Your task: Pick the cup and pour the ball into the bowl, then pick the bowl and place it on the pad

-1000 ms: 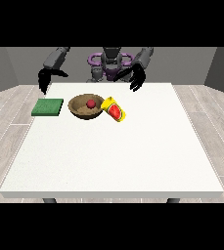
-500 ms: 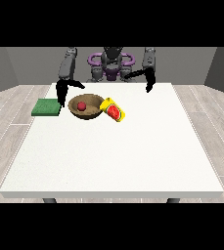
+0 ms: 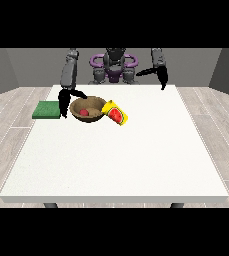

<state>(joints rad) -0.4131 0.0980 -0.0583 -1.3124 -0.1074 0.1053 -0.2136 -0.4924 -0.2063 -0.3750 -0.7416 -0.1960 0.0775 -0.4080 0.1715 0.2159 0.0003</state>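
Observation:
A brown bowl [image 3: 92,104] stands on the white table [image 3: 116,160] at the back left, with a red ball [image 3: 84,113] lying inside it. A yellow cup [image 3: 116,113] with a red patch lies tipped on its side against the bowl's right rim. A green pad [image 3: 47,109] lies flat to the left of the bowl. The hand at the view's left [image 3: 65,101] hangs down between the pad and the bowl, its fingers pointing downward and its thumb reaching toward the bowl's left rim. The hand at the view's right [image 3: 160,77] is raised above the table's far edge, away from all objects.
The robot's purple and grey torso [image 3: 113,67] stands behind the table's far edge. Grey wooden floor surrounds the table on all sides.
The hand at the view's left has swung right and down, from above the pad to the bowl's left side. The hand at the view's right has lifted and moved further right.

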